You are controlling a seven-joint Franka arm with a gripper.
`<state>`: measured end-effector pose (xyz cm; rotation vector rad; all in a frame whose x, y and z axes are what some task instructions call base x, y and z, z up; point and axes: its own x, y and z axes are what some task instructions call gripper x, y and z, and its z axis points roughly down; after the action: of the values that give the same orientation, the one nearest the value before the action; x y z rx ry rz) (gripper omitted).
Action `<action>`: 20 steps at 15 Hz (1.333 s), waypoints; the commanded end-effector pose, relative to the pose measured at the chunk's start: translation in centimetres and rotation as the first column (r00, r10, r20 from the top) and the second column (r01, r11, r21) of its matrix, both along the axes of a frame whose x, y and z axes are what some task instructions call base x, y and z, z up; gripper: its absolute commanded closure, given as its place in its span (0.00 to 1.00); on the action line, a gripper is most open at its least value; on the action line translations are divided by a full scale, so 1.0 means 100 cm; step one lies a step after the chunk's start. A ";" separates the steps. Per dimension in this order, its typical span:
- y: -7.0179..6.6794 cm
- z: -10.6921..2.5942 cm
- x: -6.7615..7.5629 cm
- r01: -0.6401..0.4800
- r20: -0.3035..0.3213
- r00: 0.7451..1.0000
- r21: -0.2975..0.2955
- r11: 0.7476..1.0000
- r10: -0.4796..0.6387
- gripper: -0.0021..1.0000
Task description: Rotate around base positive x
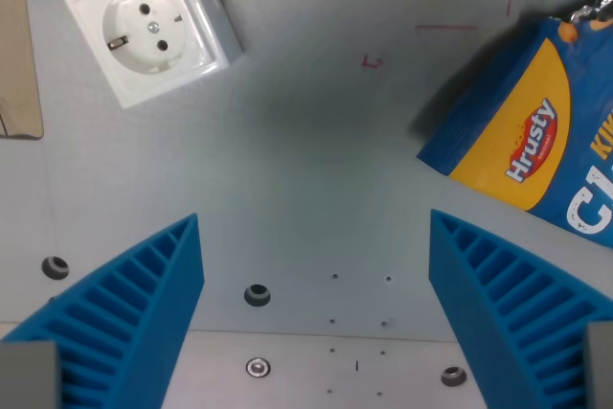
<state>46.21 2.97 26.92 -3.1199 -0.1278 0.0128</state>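
My gripper (316, 294) is open and empty, its two blue ribbed fingers (134, 304) spread wide at the bottom of the wrist view, above a grey metal table (316, 141). A white wall socket box (153, 24) lies at the upper left. A blue and yellow "Hrusty" snack bag (536, 131) lies at the wrist view's right, partly cut off by the frame edge. Neither object is between the fingers; both are apart from them.
The table has several bolt holes (257, 294) and small screw holes near the bottom. A beige board edge (19, 55) shows at the far left. Thin red marks (372, 62) are drawn on the table near the top.
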 end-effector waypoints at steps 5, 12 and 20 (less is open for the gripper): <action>-0.003 0.002 0.000 -0.012 0.007 1.000 0.203 0.979 0.011 0.00; -0.003 0.002 0.000 -0.012 0.007 1.000 0.293 0.956 0.011 0.00; -0.003 0.002 0.000 -0.012 0.006 1.000 0.393 0.919 0.011 0.00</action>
<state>46.37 3.19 26.99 -2.9374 -0.1065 -0.0064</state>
